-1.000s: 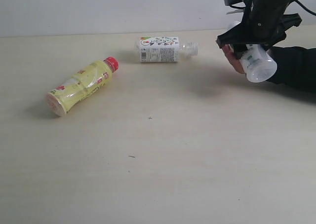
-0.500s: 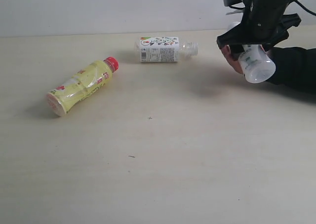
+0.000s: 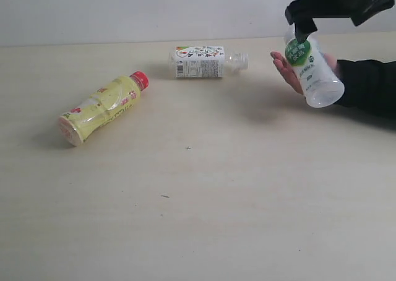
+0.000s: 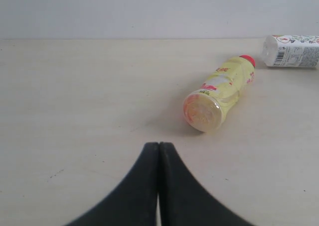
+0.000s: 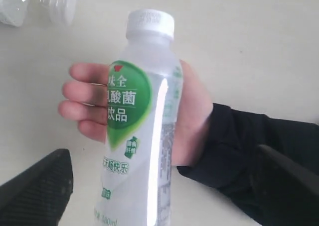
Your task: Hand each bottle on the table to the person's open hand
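Change: my right end effector [image 3: 328,21] has released and lifted off.
Green-labelled bottle [image 3: 314,70]: in the person's open hand [image 3: 286,70].
Left end effector [image 4: 158,156]: clenched, empty.
Pending: yellow bottle [image 3: 102,108], printed-label bottle [image 3: 201,61] on the bench [image 3: 216,200].

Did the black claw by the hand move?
Yes. The right gripper rose off the white bottle, now higher than the far edge of the table.

The white bottle [image 5: 149,52] has a green label [image 5: 125,106] reading "味全", "酸菌", "饮品"
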Robot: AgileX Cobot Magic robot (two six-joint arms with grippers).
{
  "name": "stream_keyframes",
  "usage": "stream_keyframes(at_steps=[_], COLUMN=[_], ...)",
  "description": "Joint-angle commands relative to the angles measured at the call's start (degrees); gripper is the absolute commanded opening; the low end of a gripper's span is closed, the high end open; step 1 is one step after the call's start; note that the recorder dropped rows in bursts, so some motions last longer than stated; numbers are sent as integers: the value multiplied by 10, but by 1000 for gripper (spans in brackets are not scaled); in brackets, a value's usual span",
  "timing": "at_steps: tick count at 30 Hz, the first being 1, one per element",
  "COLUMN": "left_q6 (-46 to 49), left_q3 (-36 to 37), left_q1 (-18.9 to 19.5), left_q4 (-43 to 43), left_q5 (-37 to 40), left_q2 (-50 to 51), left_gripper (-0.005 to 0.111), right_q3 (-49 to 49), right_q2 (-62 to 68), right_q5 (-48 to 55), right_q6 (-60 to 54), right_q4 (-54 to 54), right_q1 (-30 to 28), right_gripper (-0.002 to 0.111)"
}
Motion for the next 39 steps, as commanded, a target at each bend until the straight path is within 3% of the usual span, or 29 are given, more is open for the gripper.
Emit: stream_keyframes(at_steps=[1, 8, 14, 39], left_q6=[-3, -3, -3, -3], left_q3=[0, 0, 0, 0], left_q1=[-3, -3, -3, -3], left_q4=[0, 0, 0, 0], left_q5=[-4, -4, -4, -4], left_q2=[-4, -4, -4, -4], left_gripper=[0, 0, 0, 0], right_q3=[1, 1, 1, 1], right_q2=[-60, -188, -234, -241], right_q5=[60, 158, 165, 165], right_q6=[-34, -121, -203, -218], right_q4=[21, 189, 356, 362], right_q1=[-1, -1, -1, -1], right_gripper=[91, 91, 91, 91])
